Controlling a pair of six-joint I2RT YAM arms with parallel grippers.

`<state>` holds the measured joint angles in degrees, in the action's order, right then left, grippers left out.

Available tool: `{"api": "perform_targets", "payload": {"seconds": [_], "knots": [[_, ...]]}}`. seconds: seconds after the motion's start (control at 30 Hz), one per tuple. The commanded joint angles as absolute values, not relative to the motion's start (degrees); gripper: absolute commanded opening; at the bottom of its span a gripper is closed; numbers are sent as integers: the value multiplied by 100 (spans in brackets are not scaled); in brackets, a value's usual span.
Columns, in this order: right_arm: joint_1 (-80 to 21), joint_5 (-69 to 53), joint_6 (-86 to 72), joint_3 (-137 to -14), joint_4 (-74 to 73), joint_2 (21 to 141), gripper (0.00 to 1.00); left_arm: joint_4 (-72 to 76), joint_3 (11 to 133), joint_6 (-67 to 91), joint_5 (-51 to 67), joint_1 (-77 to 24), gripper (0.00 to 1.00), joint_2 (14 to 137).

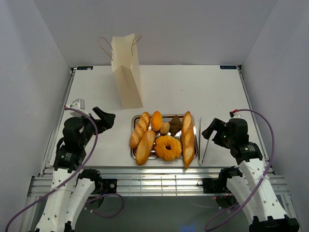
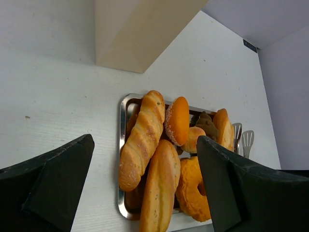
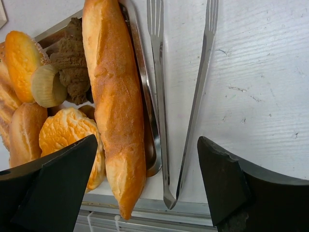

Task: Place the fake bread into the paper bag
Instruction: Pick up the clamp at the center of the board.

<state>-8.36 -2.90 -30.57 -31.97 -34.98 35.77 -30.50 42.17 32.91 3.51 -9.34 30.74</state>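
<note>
- Both tools idle: left gripper (image 1: 104,117) and right gripper (image 1: 211,131) have jaws at full spread, nothing held.
- Glossy golden-orange toy loaves (image 1: 145,147) all piled on rectangular shiny steel tray (image 2: 120,130), near-centre of table; none bagged yet.
- Tall cream paper carrier bag w/ brown cord handles (image 1: 126,72) stands upright beyond tray's far-left corner, apart from it.
- Long metal tongs (image 1: 203,142) lie just right of tray.
- Step in hand, prob.: first pick. Recommend L arm, as it is nearer the bag; take twisted loaf (image 2: 142,140) on tray's left side.
- Close across the loaf's mid-length, jaws square to its long axis; glossy skin may slip.
- Lift clear of pile, tip end-down over bag mouth, release low. Bag looks light; avoid nudging walls or handles.
</note>
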Motion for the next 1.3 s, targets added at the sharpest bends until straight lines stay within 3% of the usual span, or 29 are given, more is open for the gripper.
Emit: {"api": "perform_targets", "payload": {"seconds": [0.0,0.27,0.5,0.73,0.97,1.13,1.27], "knots": [[-826,-369,-3076,-3191,-3657,3542,90,-3182,4219,3463,755,-923,98,3076],[-826,-440,-3577,-2268,-2814,2945,90,-3023,4140,3551,984,-923,98,2988],[-861,-334,-3437,-2329,-2629,3865,91,-2945,4149,3656,1169,-923,98,2927],[-1194,-36,-3472,-2162,-2339,4306,100,-2839,4113,3709,1257,-923,98,2883],[-1643,755,-3656,-2241,-2320,4894,77,-2725,4061,3735,1327,-932,98,2927],[-1889,1256,-3805,-2215,-2233,5255,75,-2628,4052,3753,1397,-923,98,2971],[-1960,1494,-3823,-2329,-2127,5711,66,-2593,4025,3753,1406,-923,98,2979]]}}
